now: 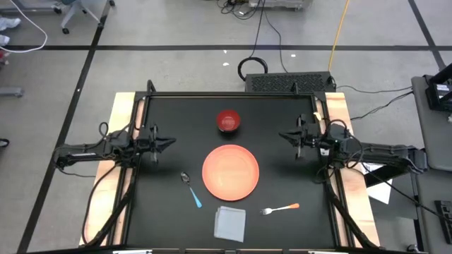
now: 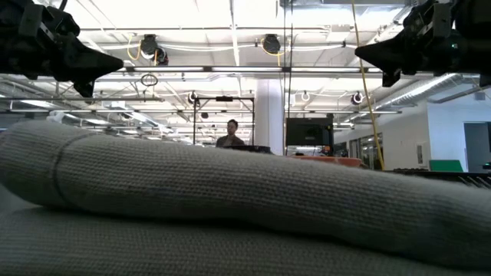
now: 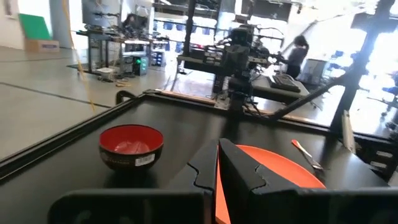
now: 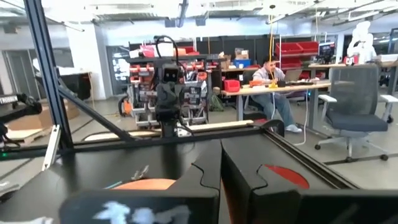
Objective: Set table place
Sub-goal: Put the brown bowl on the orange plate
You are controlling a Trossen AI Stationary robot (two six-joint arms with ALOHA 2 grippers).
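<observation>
On the black table [image 1: 169, 212] an orange plate [image 1: 230, 171] lies in the middle, with a red bowl [image 1: 227, 121] beyond it toward the far edge. A spoon with a blue handle [image 1: 191, 189] lies left of the plate, a fork with an orange handle [image 1: 280, 209] at its near right, and a folded grey napkin [image 1: 230, 222] near the front edge. My left gripper [image 1: 171, 141] hovers shut at the left side, my right gripper [image 1: 282, 136] hovers shut at the right side. Both hold nothing. The left wrist view shows the bowl [image 3: 131, 146] and plate [image 3: 273, 177].
The grey napkin [image 2: 230, 207] fills the low view's foreground. The table's light wooden side strips [image 1: 116, 127] run along left and right. Cables and a black box [image 1: 289, 82] lie on the floor beyond the far edge. A person sits at a desk [image 4: 273, 87] in the room.
</observation>
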